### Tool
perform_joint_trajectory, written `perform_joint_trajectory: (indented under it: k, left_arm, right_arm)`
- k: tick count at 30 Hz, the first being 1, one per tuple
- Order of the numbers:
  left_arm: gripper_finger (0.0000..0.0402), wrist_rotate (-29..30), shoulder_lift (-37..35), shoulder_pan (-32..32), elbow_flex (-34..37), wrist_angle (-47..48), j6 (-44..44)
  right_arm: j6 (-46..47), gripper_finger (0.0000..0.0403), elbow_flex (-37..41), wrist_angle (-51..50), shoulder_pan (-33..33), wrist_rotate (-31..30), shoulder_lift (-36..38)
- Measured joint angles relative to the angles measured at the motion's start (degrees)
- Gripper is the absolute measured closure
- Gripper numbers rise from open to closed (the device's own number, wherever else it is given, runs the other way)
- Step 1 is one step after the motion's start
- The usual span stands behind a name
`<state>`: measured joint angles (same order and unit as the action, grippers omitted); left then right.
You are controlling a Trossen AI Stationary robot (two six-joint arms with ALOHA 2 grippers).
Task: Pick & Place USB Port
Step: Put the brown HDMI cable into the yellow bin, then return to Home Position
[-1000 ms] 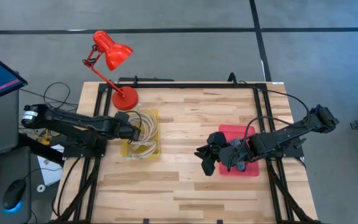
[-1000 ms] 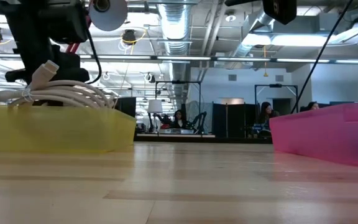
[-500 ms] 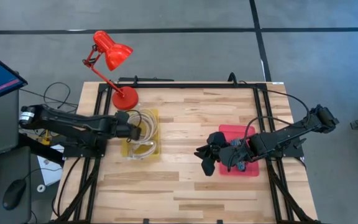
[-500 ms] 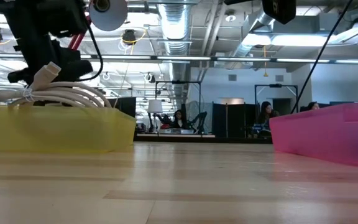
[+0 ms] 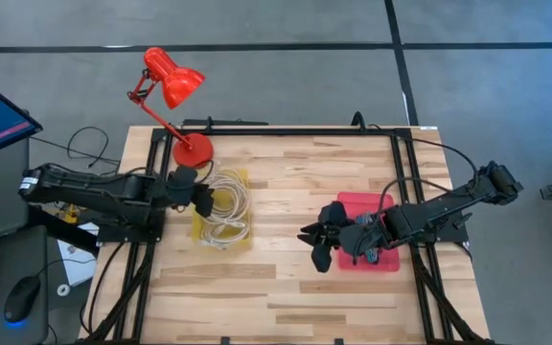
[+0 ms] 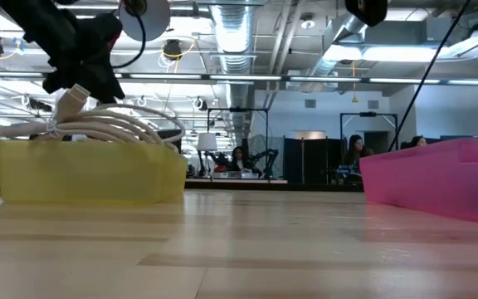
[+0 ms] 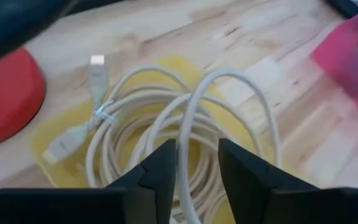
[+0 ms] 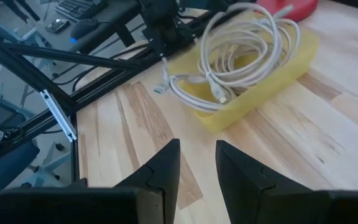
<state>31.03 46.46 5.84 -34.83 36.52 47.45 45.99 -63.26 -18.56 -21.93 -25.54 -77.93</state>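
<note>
Yellow plastic holds the story: a shallow tray (image 5: 199,230) on my wooden counter (image 5: 286,278) carries a loose coil of white USB cables (image 5: 223,206), their plugs poking over the rim. One connector (image 6: 71,98) stands up above the tray's edge in the low view, just beside my left claw (image 5: 202,199), which hangs over the tray's outer end; its fingers (image 7: 160,171) stand a little apart with a strand of cable showing between them, though I cannot tell whether they touch it. My right claw (image 5: 316,241) waits across the counter, beside a pink bin (image 5: 353,203), its fingers (image 8: 166,165) likewise parted and holding nothing. A red desk lamp (image 5: 171,81) stands at the counter's far corner, its round base (image 5: 193,150) near the tray. Beyond the counter, people (image 6: 355,149) sit at desks in the open room. No brand mark, label or lettering can be read on the cables, tray, bin or lamp.
</note>
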Motion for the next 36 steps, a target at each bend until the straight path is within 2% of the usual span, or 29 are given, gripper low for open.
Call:
perform_joint_trajectory:
  k: [10,15,20,25,31,36]
  left_arm:
    - [0.0287,-0.5,-4.7,0.0,0.0,0.1,-2.7]
    - [0.0292,-6.4,-5.2,0.0,0.0,-2.2,-6.7]
    - [0.0308,-11.4,-5.2,0.1,0.0,-9.0,-12.6]
    - [0.0329,-12.8,-5.2,0.8,0.0,-16.2,-17.8]
    - [0.0358,-14.5,-5.3,2.2,0.0,-21.7,-23.1]
    - [0.0384,-14.6,-6.4,2.5,0.0,-23.9,-24.9]
  right_arm:
    - [-2.0,0.0308,0.0,1.6,0.7,0.1,0.0]
    - [-2.0,0.0308,0.0,2.0,0.8,0.1,0.0]
    - [-5.5,0.0308,0.0,6.1,0.7,0.1,0.0]
    - [-11.6,0.0309,0.0,11.3,0.9,0.0,0.1]
    - [-14.9,0.0336,0.0,12.6,2.0,0.0,1.8]
    - [-22.7,0.0374,0.0,10.9,2.8,0.0,6.5]
